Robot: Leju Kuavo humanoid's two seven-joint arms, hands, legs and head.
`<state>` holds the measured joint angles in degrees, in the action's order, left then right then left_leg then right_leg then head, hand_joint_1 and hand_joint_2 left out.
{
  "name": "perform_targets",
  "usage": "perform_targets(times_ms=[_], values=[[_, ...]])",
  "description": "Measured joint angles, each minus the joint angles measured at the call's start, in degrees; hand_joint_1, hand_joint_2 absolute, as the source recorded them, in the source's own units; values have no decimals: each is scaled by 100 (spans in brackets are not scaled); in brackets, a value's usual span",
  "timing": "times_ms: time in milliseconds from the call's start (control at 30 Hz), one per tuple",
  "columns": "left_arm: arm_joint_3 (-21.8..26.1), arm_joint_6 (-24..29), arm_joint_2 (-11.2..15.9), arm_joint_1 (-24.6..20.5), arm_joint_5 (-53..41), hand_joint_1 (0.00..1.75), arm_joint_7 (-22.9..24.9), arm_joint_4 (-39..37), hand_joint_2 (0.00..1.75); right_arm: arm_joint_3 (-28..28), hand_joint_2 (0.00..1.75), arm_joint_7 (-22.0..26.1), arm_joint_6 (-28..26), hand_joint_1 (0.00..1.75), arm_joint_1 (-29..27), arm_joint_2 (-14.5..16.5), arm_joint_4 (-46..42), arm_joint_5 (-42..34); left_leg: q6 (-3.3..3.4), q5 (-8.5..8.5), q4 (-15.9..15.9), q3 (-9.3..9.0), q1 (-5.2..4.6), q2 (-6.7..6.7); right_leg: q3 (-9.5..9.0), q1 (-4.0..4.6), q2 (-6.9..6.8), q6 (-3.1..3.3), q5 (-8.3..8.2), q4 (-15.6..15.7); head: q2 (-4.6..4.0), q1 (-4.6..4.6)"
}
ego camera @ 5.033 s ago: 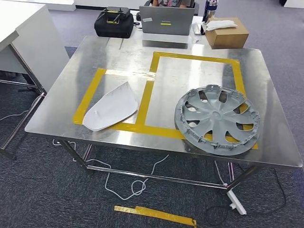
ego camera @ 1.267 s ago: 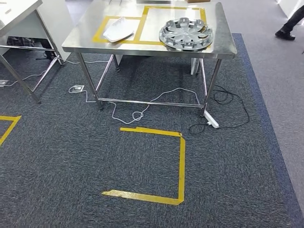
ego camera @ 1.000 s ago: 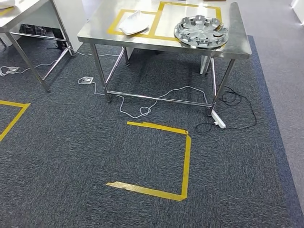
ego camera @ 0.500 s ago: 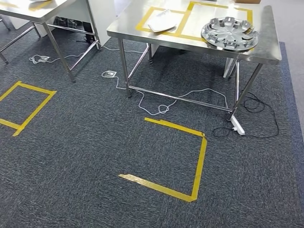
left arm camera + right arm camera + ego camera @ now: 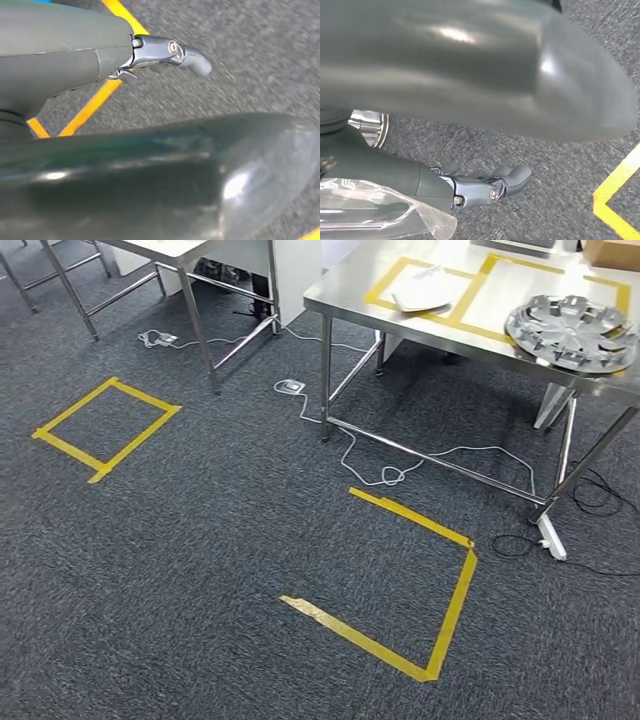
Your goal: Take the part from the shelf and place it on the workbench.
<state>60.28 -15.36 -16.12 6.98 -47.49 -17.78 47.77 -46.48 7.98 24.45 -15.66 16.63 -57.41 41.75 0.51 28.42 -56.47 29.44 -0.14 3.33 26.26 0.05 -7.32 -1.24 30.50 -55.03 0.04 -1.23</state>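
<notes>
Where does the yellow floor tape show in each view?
Head view: open tape square on the carpet before the workbench.
Left wrist view: strip past the left hand.
Right wrist view: corner beyond the right hand.
Shared landmark: dark grey carpet.

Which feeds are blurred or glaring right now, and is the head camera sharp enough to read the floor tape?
Head view: sharp; the yellow floor tape outline reads cleanly, mild glare on the steel workbench. Left wrist view: carpet streaked with motion blur. Right wrist view: same streaking, bright highlights on the grey cover.

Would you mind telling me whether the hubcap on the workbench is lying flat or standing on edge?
Lying flat. The hubcap rests face-down on the workbench, over the yellow tape outline.
</notes>
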Motion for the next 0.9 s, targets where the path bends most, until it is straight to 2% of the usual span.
perform_targets(times_ms=[33, 100, 133, 167, 200, 233, 267, 300, 333, 367, 400, 433, 467, 500, 533, 600, 667, 700, 733, 767, 800, 833, 900], values=[[0, 19, -16, 18, 8, 0, 17, -3, 0, 8, 0, -14, 8, 0, 6, -14, 6, -26, 38, -14, 9, 13, 0, -52, -1, -12, 42, -36, 37, -24, 0, 0], [-1, 46, -85, 37, 7, 0, 69, 4, 0, 20, 0, -44, 48, 0, -8, -33, 3, -85, 110, -52, 30, 34, 14, -164, 136, -35, 321, -96, 275, -337, 0, -18], [-2, 58, -123, 36, 5, 0, 86, 8, 0, 22, 0, -61, 77, 0, -34, -38, 2, -104, 134, -66, 30, 47, 16, -226, 306, -43, 508, -112, 470, -688, 0, -29], [-5, 70, -160, 34, 2, 0, 99, 11, 0, 21, 0, -77, 103, 0, -67, -41, 0, -118, 152, -75, 28, 63, 9, -299, 507, -47, 624, -112, 658, -1111, 0, -37], [-8, 78, -191, 35, 1, 0, 104, 12, 0, 21, 0, -96, 124, 0, -99, -41, -2, -126, 164, -82, 26, 73, -1, -374, 706, -48, 680, -107, 781, -1494, 0, -38], [-11, 80, -210, 38, 0, 0, 108, 12, 0, 20, 0, -115, 143, 0, -125, -42, -8, -132, 171, -85, 24, 76, -14, -453, 845, -47, 709, -94, 796, -1725, 0, -38], [-13, 80, -225, 42, -1, 0, 112, 12, 0, 20, 0, -132, 157, 0, -138, -42, -17, -139, 173, -87, 22, 72, -25, -530, 883, -45, 728, -74, 689, -1725, 0, -38], [-17, 79, -233, 44, -1, 0, 115, 12, 0, 20, 0, -150, 175, 0, -145, -42, -34, -148, 173, -87, 20, 62, -36, -607, 813, -41, 764, -43, 476, -1488, 0, -37], [-24, 76, -239, 44, -1, 0, 116, 12, 0, 19, 0, -174, 197, 0, -149, -42, -57, -155, 173, -87, 19, 52, -43, -683, 664, -36, 857, -4, 218, -1101, 0, -37], [-33, 71, -248, 40, -1, 0, 116, 12, 0, 13, 0, -203, 223, 0, -154, -42, -84, -161, 168, -86, 12, 48, -54, -751, 508, -36, 1017, 41, 27, -708, 0, -33], [-44, 66, -256, 30, -1, 0, 113, 12, 0, 6, 0, -230, 249, 0, -164, -42, -115, -168, 156, -86, 2, 56, -59, -822, 375, -41, 1161, 72, -90, -375, 0, -32], [-57, 60, -264, 22, -2, 0, 104, 12, 0, -1, 0, -266, 280, 0, -182, -41, -149, -173, 133, -91, -4, 79, -54, -889, 301, -41, 1263, 87, -124, -189, 0, -31], [-74, 54, -272, 18, -5, 0, 93, 11, 0, -7, 0, -304, 317, 0, -207, -40, -203, -178, 99, -102, -8, 108, -44, -960, 266, -38, 1289, 92, -102, -119, 0, -30], [-97, 44, -274, 22, -8, 0, 82, 10, 0, -9, 0, -342, 358, 0, -234, -38, -272, -185, 60, -119, -6, 138, -30, -1035, 240, -36, 1228, 92, -105, -83, 0, -33], [-125, 31, -276, 35, -9, 0, 74, 9, 0, -10, 0, -387, 408, 0, -259, -26, -352, -189, 27, -120, -19, 161, -19, -1039, 219, -40, 1150, 103, -127, -63, 0, -32], [-196, -9, -277, 59, 17, 0, 73, 9, 0, -26, 0, -463, 511, 0, -309, 3, -542, -202, -32, 46, -240, 268, -22, -816, 182, -64, 993, 148, -168, -7, 0, -8], [-291, -50, -279, 70, 77, 0, 77, 13, 0, -72, 0, -540, 619, 0, -384, 39, -720, -203, -97, 454, -914, 574, -2, -507, 183, -65, 801, 179, -166, 9, 0, 15], [-337, -67, -280, 78, 106, 0, 79, 16, 0, -100, 0, -572, 666, 0, -419, 57, -794, -200, -131, 636, -1310, 753, 19, -443, 197, -61, 697, 185, -155, 6, 0, 20], [-379, -84, -280, 94, 126, 0, 79, 20, 0, -125, 0, -594, 708, 0, -445, 74, -853, -196, -161, 741, -1612, 883, 42, -406, 210, -58, 597, 183, -141, 5, 0, 16], [-415, -102, -280, 120, 139, 0, 79, 30, 0, -142, 0, -604, 746, 0, -455, 90, -905, -196, -185, 726, -1695, 905, 62, -383, 220, -58, 511, 176, -129, 3, 0, 19], [-453, -116, -280, 155, 146, 0, 80, 50, 0, -157, 0, -612, 779, 0, -457, 106, -952, -192, -202, 606, -1544, 806, 81, -356, 214, -59, 438, 165, -115, 2, 0, 20], [-495, -123, -280, 194, 156, 0, 80, 80, 0, -170, 0, -614, 814, 0, -456, 125, -996, -181, -211, 422, -1192, 600, 95, -303, 195, -60, 372, 148, -100, 0, 0, 21], [-609, -81, -291, 259, 225, 0, 80, 173, 0, -214, 0, -619, 886, 0, -456, 168, -1076, -122, -187, 124, -385, 142, 94, -82, 144, -39, 249, 89, -58, -16, 0, 18]])
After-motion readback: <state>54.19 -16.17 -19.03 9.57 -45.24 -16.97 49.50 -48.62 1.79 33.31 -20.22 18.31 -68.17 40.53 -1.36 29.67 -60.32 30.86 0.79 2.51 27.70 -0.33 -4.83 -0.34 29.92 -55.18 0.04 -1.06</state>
